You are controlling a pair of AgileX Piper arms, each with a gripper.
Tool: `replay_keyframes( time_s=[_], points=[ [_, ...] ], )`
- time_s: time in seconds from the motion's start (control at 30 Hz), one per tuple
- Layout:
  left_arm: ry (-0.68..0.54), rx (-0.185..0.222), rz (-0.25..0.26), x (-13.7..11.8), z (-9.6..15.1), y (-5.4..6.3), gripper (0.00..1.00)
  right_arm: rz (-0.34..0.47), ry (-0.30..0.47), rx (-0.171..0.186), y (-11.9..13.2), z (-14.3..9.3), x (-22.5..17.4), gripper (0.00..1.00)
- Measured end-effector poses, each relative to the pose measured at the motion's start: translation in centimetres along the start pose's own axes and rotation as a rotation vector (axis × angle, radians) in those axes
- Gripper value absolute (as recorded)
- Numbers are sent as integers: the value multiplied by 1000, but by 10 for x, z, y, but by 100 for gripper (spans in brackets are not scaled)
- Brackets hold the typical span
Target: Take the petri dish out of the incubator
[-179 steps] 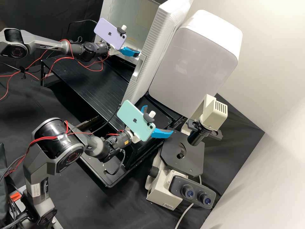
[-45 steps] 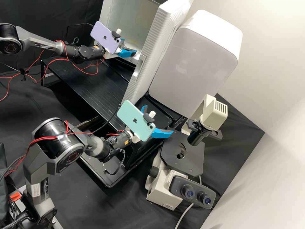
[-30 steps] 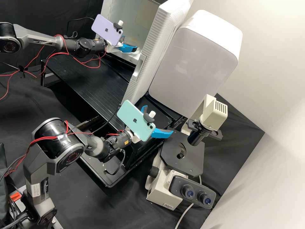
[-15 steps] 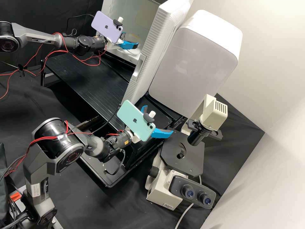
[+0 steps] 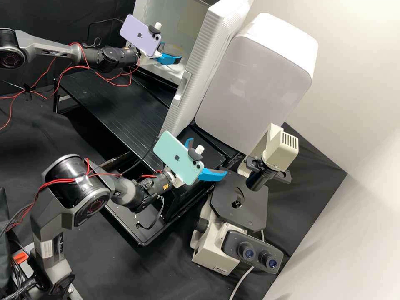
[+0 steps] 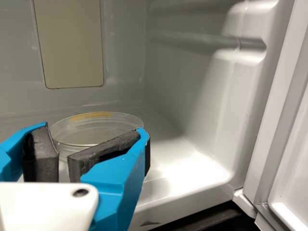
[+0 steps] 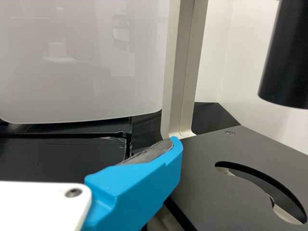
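Since a second and a half ago the left arm (image 5: 54, 50) has lifted a little at the incubator (image 5: 166, 21), and over the last half second it has barely stirred. The right arm (image 5: 125, 193) has not moved at all. The left gripper (image 5: 169, 59) sits in the incubator's open front. Its foam pads (image 6: 103, 153) look clenched on either side of the clear petri dish (image 6: 96, 126), which is inside the chamber close to the front lip. I cannot tell whether the dish is off the chamber floor. The open door (image 5: 254, 79) swings out from the incubator's right side. Below and in front of that door the right gripper (image 5: 216, 173) hangs released, its one visible pad bare, just over the edge of the microscope stage (image 7: 231, 159). The main risk, I judge, is the dish itself: its smooth, shallow wall could slip or tilt between the pads, and a loose lid could slide off if the wrist tips. Dragging it out low could also snag it on the front lip. The way out looks open forward and to the incubator's left, over the black platform (image 5: 112, 104). The door's ribbed edge hems in the right side.
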Motion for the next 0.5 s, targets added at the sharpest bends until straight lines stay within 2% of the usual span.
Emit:
replay_keyframes(
  time_s=[0.2,0.37,0.5],
  points=[
    [9,7,-28,1,-3,-11,0,0,0,0,0,0,0,100],
    [14,-16,-43,1,-5,-17,0,0,0,0,0,0,0,100],
    [12,-5,-50,1,-7,-23,0,0,0,0,0,0,0,100]
  ],
)
